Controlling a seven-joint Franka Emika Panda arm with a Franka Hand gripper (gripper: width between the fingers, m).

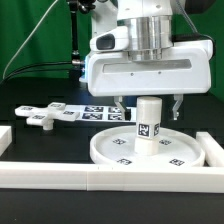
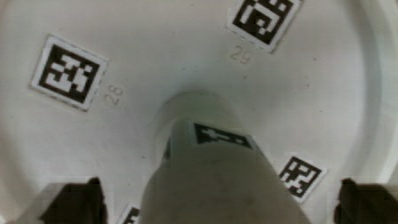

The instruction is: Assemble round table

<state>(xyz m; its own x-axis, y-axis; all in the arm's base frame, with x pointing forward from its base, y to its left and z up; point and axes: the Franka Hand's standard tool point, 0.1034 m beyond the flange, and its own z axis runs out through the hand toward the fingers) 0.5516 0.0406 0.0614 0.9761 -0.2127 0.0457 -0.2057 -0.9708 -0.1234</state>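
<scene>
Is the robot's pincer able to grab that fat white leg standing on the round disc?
Probably yes. The open pincer hangs over the leg, straddling its top, and nothing else stands on the disc to block it.

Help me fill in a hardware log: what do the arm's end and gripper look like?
The gripper has a wide, boxy white body with rounded corners, under a silvery cylindrical wrist. Its two fingers are thin and light grey. Dark cables run behind it. No markings show.
</scene>
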